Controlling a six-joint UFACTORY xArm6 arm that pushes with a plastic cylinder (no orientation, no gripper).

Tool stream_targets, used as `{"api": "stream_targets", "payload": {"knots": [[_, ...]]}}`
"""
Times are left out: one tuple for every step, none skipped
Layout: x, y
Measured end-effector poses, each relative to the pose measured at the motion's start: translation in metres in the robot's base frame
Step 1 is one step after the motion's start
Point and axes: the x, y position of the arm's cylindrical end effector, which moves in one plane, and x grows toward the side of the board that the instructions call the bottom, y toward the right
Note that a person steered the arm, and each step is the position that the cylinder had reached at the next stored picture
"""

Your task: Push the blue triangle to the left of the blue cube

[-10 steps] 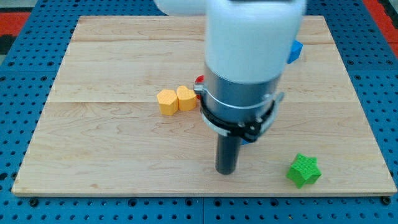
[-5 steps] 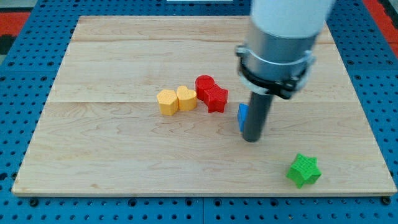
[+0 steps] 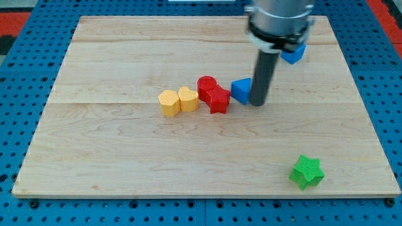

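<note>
Star, green (image 3: 306, 171), sits nearest, at the view's bottom right. Mid-board: two yellow blocks (image 3: 177, 101), red pair (image 3: 213, 94), then blue triangle (image 3: 241, 90) touching tip (image 3: 257, 103) on its left. Blue cube (image 3: 293, 53) farther up-right, partly hidden by rod. No gripper, just rod.

A grey metallic cylinder is seen at the view's top, ringed at its lower edge by a black clamp band. From it a straight, dark, matte round rod (image 3: 263, 72) descends, ending in my tip (image 3: 257, 103), blunt and flat.
</note>
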Motion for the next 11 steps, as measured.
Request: {"api": "stream_targets", "payload": {"knots": [[0.007, 0.017], [0.000, -0.009], [-0.054, -0.011], [-0.094, -0.038], [-0.112, -0.014], [-0.146, -0.075], [-0.113, -0.149], [-0.074, -0.087], [-0.117, -0.029], [-0.141, 0.013], [-0.089, 0.026]]}}
